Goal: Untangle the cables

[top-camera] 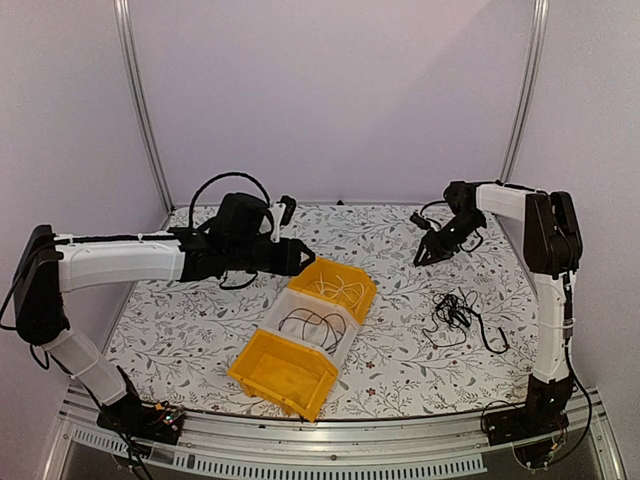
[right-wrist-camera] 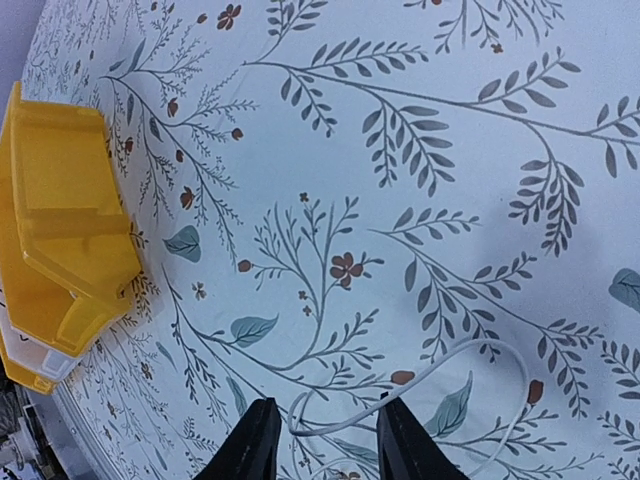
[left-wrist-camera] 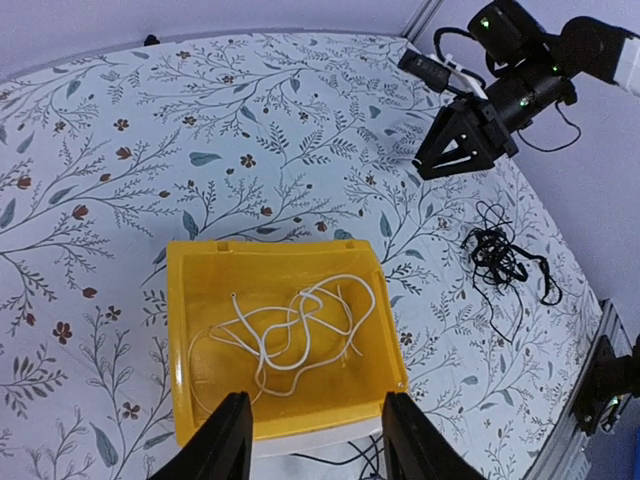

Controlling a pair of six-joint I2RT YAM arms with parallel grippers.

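Cream cable (right-wrist-camera: 400, 385) arcs rightward from the right hand (right-wrist-camera: 328, 408), spread apart; left hand (left-wrist-camera: 316, 400) also spread apart.

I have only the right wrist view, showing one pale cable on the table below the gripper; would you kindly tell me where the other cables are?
Observer: A black tangle lies on the table, on the near side of the right gripper.
Operator: What do the bins hold?
Observer: The far yellow bin holds loose white cables.
Operator: And where is the left gripper?
Observer: It hangs open above that bin, holding nothing.
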